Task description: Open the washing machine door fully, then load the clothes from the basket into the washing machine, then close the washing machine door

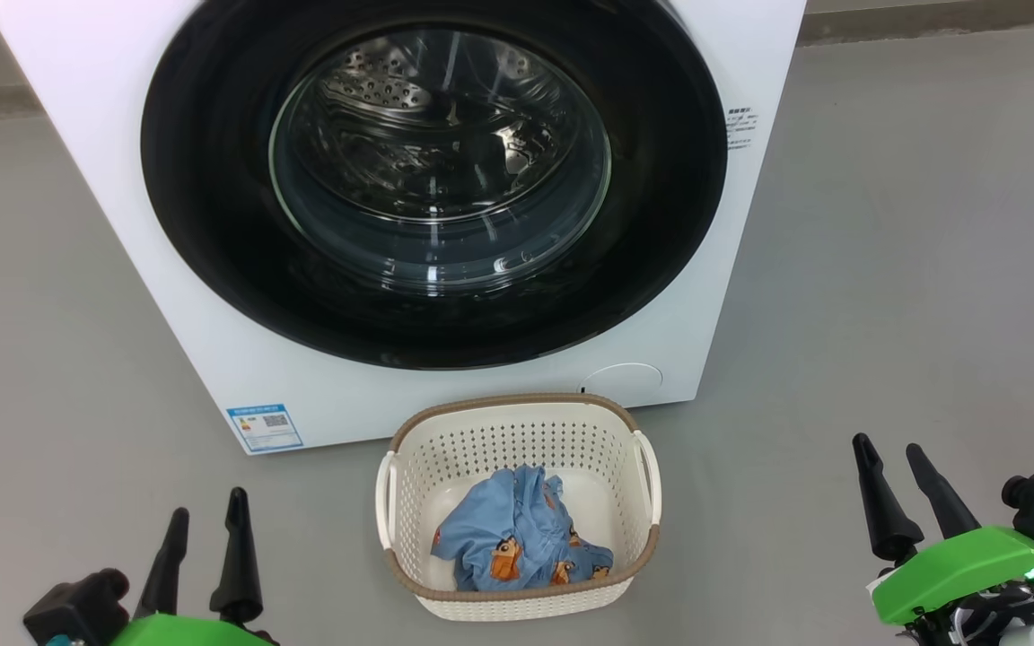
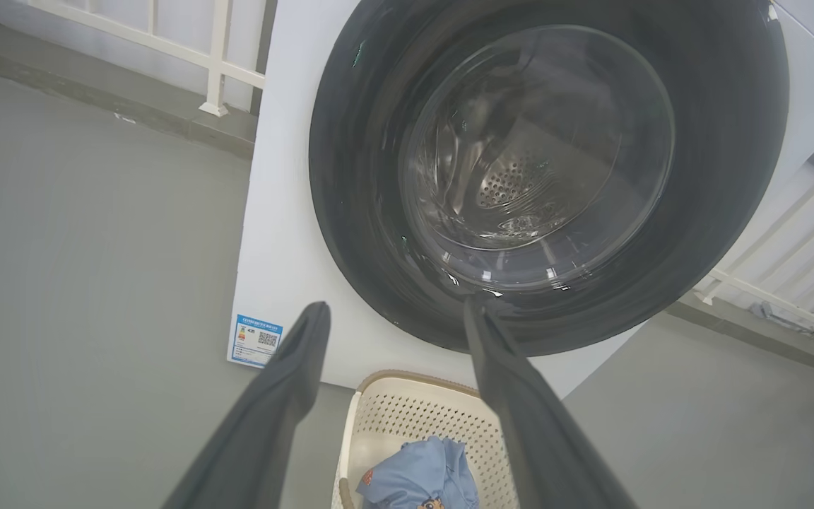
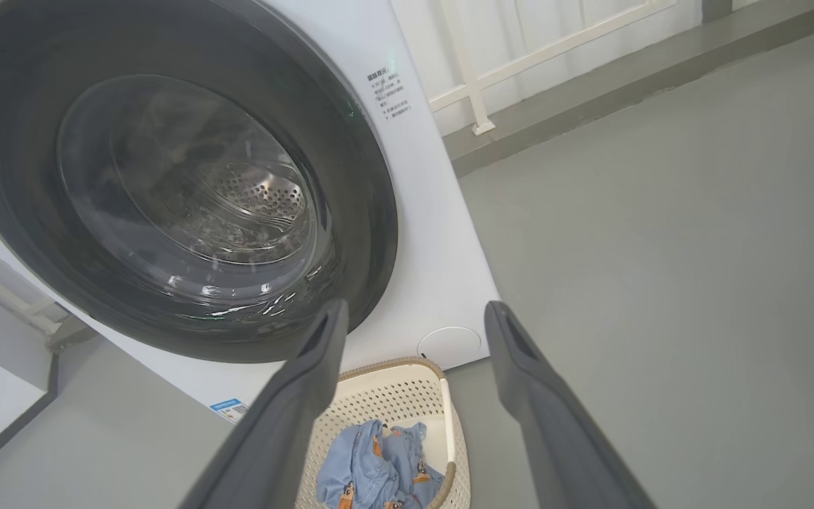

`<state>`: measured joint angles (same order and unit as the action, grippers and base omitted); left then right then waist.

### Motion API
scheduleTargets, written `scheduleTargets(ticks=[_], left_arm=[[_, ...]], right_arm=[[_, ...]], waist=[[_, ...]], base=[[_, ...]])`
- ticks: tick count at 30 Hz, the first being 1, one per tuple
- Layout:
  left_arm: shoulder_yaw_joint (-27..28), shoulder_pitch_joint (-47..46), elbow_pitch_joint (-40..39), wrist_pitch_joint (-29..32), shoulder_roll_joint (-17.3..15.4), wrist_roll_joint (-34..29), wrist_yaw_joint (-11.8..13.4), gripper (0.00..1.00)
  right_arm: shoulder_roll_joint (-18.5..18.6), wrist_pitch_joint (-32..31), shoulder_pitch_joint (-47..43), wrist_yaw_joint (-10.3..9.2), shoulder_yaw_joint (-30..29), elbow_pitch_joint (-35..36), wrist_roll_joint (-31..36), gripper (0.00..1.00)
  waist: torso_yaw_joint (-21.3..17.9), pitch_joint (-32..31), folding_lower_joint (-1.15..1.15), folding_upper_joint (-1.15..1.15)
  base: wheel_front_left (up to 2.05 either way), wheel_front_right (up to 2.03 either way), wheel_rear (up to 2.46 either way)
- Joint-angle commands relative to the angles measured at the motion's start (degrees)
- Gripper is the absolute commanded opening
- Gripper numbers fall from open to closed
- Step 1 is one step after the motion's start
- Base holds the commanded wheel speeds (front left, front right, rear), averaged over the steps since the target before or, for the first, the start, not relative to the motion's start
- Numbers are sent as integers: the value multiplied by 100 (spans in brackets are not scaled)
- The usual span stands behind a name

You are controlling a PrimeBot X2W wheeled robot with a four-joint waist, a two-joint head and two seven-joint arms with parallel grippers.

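Nothing of the task looked done yet. The washing machine door (image 1: 434,179) sat flush against the front of the washing machine (image 1: 346,395), apparently fully shut, and the steel drum (image 1: 382,81) showed only through its glass. The basket (image 1: 517,444) stood on the floor (image 1: 885,269) just before the foot of the machine, a little right of the blue label (image 1: 265,427). The clothes (image 1: 521,534) lay crumpled inside it, toward its near wall. The left hand (image 1: 208,502) hung low and well to the left of the basket with its fingers spread and nothing between them. The right hand (image 1: 886,442) hung well off to the right, likewise spread and empty. Neither touched the door, the basket or the garment. All three stages therefore seemed to remain: swinging the door wide, carrying the garment from the basket into the drum, then shutting the door. The first move would probably call for a hand to find the door's edge — no handle could be made out on the glossy black ring from these angles.
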<state>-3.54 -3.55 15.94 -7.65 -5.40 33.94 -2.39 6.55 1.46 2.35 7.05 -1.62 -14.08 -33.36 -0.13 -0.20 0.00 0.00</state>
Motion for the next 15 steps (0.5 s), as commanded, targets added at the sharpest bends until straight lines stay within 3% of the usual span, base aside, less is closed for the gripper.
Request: scheduleTargets(ticks=[1, 15], left_arm=[[109, -230, -102, -84, -116, -182, 56, 100], [91, -280, 2, -319, -110, -1016, 96, 100]], right_arm=[[124, 64, 203, 33, 111, 186, 197, 100], [161, 131, 230, 37, 188, 205, 1004, 100]], waist=[[-4, -1, 0, 0], [-3, 4, 0, 0]], base=[[0, 0, 0], [0, 0, 0]])
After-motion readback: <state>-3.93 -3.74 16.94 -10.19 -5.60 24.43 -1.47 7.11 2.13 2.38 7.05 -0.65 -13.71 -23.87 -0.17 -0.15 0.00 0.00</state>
